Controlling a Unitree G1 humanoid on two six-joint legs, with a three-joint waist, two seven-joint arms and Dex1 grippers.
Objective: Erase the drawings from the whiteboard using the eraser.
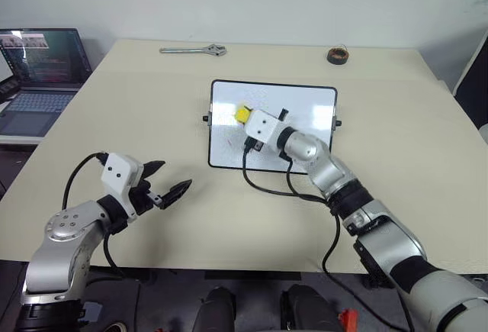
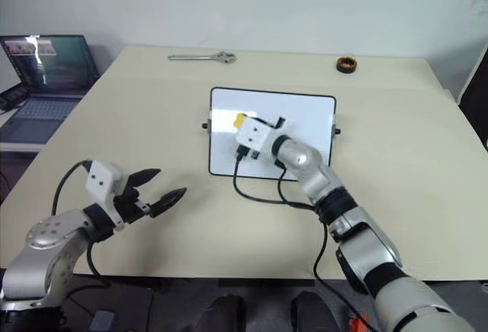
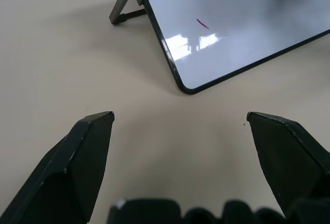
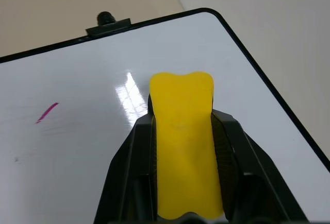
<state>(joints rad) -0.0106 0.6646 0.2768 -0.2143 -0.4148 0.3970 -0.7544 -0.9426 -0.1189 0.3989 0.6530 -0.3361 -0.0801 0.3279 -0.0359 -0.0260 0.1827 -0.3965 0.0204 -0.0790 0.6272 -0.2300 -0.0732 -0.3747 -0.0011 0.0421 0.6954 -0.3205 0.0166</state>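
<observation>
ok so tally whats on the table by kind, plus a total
whiteboard: 1
eraser, yellow, held in the right gripper over the board: 1
wrench: 1
tape roll: 1
total: 4
The laptop sits on a separate surface beside the table, so it is not counted.

Seen from head height, both eye views look forward and down across the table (image 1: 152,103), with the whiteboard (image 1: 305,99) at centre. The left wrist view sits low, just off the whiteboard's near corner (image 3: 186,87), facing it across bare tabletop. The right wrist view hangs close above the whiteboard's surface (image 4: 77,147). All four views share the whiteboard.
</observation>
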